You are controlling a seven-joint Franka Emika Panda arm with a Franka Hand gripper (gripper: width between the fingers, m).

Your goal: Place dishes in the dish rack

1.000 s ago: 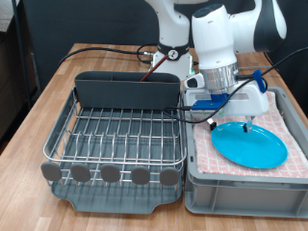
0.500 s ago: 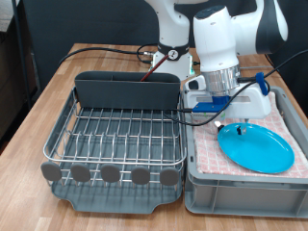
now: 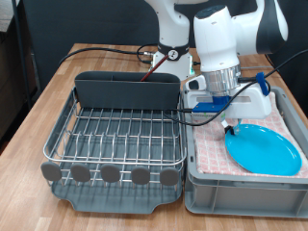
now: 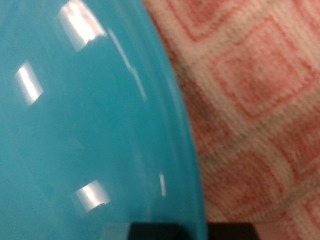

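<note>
The light-blue plate lies flat on the pink checked cloth inside the grey bin, at the exterior view's right. My gripper hangs low at the plate's left rim. The wrist view is filled by the plate with its rim against the cloth; only the dark tips of both fingers show at the frame's edge. The silver wire dish rack with its dark grey caddy stands to the left of the bin and holds no dishes. The mug and the spoon are out of view.
The bin's wall stands right against the rack's right side. Black cables run over the wooden table behind the rack. The robot's base stands at the back.
The plate has slid to the exterior view's right across the cloth, towards the bin's right wall. The gripper has stayed low at its left rim.
</note>
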